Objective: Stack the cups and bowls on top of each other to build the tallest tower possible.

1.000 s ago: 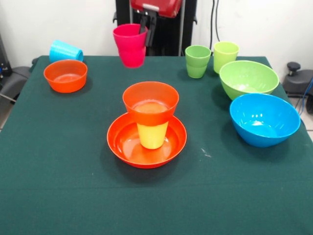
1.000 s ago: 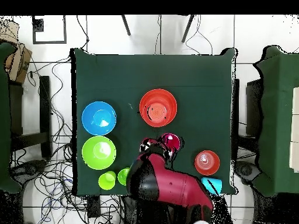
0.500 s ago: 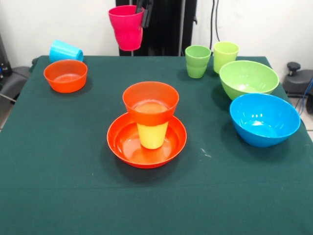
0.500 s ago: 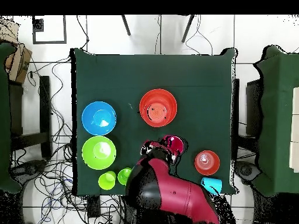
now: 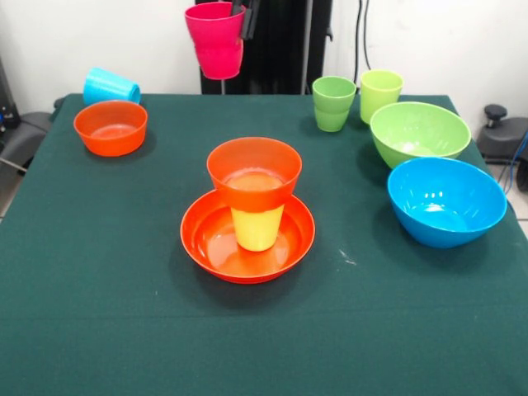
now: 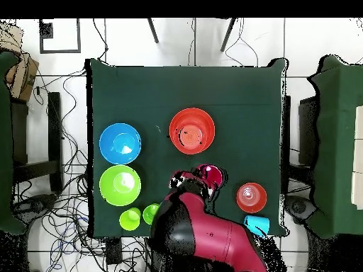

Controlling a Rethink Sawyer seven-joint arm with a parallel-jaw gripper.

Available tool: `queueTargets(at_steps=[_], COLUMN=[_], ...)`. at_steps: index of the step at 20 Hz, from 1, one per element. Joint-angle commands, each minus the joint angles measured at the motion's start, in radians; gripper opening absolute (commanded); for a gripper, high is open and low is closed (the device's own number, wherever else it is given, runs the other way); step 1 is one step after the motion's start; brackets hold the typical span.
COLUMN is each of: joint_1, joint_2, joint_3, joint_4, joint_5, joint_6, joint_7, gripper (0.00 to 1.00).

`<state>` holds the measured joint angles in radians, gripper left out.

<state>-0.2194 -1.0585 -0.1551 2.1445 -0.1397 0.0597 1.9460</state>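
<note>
Gripper (image 5: 245,10) clamps pink cup (image 5: 216,40) by its rim, upright, apparently high behind the tower (image 5: 253,198); small orange bowl (image 5: 253,172) tops it, mouth up.

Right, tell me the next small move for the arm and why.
Probably carry the glossy pink plastic cup, held aloft by the gripper, forward over the small orange plastic bowl topping the yellow cup; that bowl is empty and the tower's highest point.
</note>
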Motion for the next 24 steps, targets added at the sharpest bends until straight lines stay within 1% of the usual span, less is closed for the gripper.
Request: queueTargets(at_steps=[1,10,15,21,24], joint_1=[0.014,0.038,0.064,0.09,0.107], joint_2=[0.06,0.156,0.213,0.246,0.276], joint_3=[0.102,0.092,0.072,0.06,0.05], joint_4=[-0.053,-0.167,-0.233,-0.284,-0.323], joint_5=[0.023,0.035,0.051,0.071,0.08], joint_6=[0.084,0.085,0.086,0.108,0.117], joint_7=[0.099,0.095,0.1,0.102,0.102], gripper=[0.0,0.0,0.0,0.0,0.0])
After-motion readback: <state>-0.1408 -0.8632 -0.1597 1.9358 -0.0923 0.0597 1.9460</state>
